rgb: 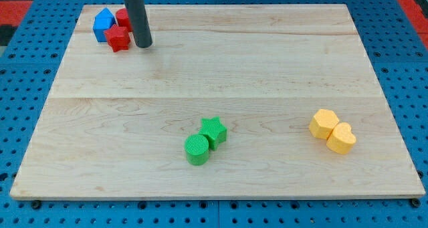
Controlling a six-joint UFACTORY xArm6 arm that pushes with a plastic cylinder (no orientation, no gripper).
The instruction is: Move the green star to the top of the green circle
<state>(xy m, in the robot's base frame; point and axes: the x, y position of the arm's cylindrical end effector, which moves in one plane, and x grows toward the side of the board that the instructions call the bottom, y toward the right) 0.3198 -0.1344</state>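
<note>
The green star (214, 130) lies low on the board, a little left of the middle, touching the upper right side of the green circle (197, 149). My tip (143, 43) is far away at the view's top left, just right of the red star (118, 38). It stands well up and to the left of both green blocks.
A blue block (103, 23) and a second red block (123, 17) sit with the red star at the top left corner. A yellow hexagon (324, 123) and a yellow heart (342, 138) touch each other at the lower right. The wooden board (267, 67) lies on a blue pegboard.
</note>
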